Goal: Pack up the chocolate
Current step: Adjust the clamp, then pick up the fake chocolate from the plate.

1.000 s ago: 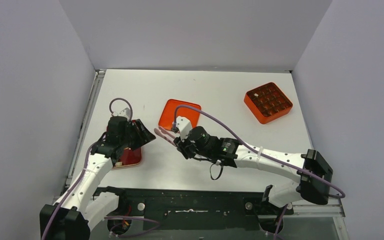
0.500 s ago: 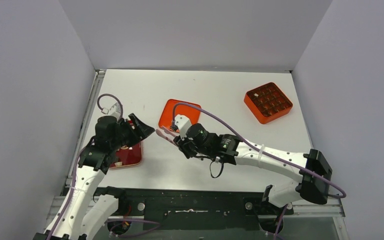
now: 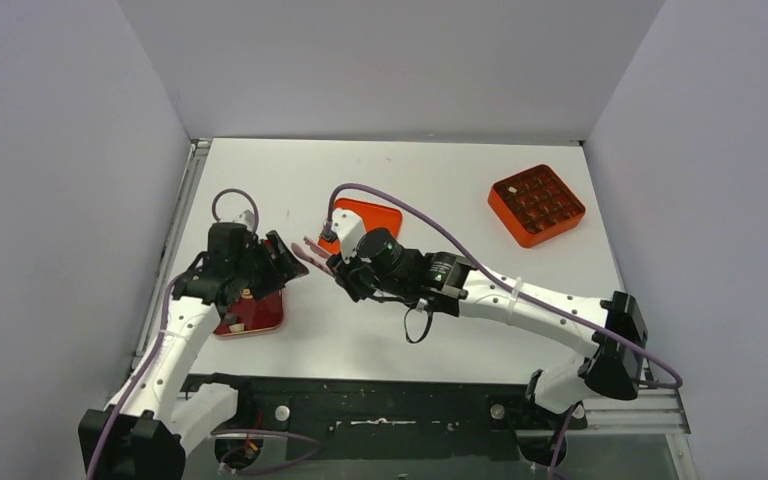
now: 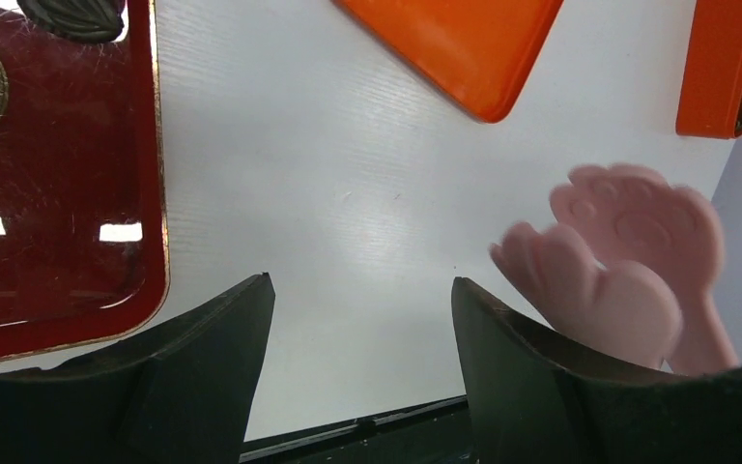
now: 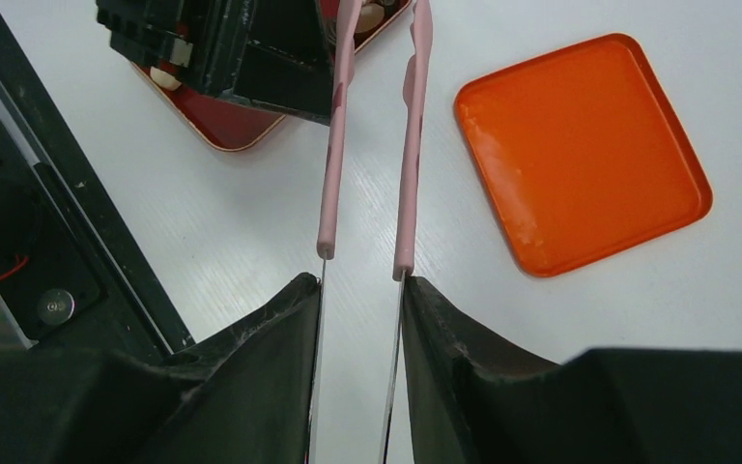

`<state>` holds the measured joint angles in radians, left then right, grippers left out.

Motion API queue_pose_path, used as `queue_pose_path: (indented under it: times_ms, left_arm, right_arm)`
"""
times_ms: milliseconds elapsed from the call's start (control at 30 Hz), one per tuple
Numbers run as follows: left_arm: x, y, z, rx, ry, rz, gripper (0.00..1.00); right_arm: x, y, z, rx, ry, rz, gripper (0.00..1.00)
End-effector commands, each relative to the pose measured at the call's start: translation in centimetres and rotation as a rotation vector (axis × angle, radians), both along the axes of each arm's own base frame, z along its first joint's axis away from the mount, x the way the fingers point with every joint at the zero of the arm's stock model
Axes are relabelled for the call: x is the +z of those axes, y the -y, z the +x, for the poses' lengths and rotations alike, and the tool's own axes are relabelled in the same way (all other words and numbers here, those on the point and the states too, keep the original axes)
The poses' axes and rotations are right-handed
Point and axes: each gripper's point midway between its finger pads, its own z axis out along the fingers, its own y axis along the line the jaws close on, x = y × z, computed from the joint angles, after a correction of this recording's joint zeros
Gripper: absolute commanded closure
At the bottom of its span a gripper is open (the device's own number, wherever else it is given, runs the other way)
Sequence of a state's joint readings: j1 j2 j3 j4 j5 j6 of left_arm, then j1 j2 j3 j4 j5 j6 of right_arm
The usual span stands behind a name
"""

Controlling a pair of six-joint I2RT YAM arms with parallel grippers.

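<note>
Leftmost, the left claw [image 4: 361,285] hangs wide and empty over the red tray's [image 4: 58,193] right edge, with pale chocolate [image 5: 371,15] chunks in the tray beside it. The right claw [image 5: 359,282] pinches the pink tongs [image 5: 411,145], whose tips almost reach the left claw; a bump there could jolt the tongs loose. The orange lid [image 5: 585,150] lies just right of the tongs, and the orange box [image 3: 537,205] well beyond. The white bench [image 3: 440,180] sits within grey walls [image 3: 390,60].

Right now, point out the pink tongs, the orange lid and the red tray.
pink tongs [image 4: 589,290], left wrist view, on the nearer paw-shaped tip.
orange lid [image 5: 585,155], right wrist view, on the middle of its flat face.
red tray [image 4: 58,193], left wrist view, on its bare glossy floor.
</note>
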<state>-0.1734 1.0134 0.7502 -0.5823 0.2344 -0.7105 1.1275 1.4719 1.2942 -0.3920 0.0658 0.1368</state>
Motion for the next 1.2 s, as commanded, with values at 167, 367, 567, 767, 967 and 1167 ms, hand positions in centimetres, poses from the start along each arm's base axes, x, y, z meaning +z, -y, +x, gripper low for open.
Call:
queue_pose_path:
  times_ms: [167,367,567,767,967,1167]
  left_arm:
    - [9.1,-3.8,-2.4,0.061,0.275,0.13,0.31]
    - [17.8,-7.5,-5.5,0.157,0.555,0.259,0.25]
    - [26.4,-10.8,-10.5,0.297,0.855,0.321,0.15]
    - [29.3,-10.0,-12.2,0.265,0.908,0.257,0.03]
    - [29.3,-10.1,-12.6,0.263,0.915,0.262,0.03]
    - [29.0,-9.9,-12.4,0.254,0.913,0.258,0.03]
  right_arm:
    - [-1.2,-3.0,1.0,0.009,-0.034,-0.028,0.65]
    - [-2.1,-6.5,1.5,0.018,-0.097,-0.041,0.64]
    - [-3.9,-11.1,2.5,0.044,-0.119,-0.086,0.65]
    - [-5.0,-15.2,2.7,0.085,-0.126,-0.074,0.65]
    - [-7.4,-16.9,3.6,0.08,-0.125,-0.113,0.65]
    - [-9.0,-16.9,4.3,0.066,-0.108,-0.15,0.65]
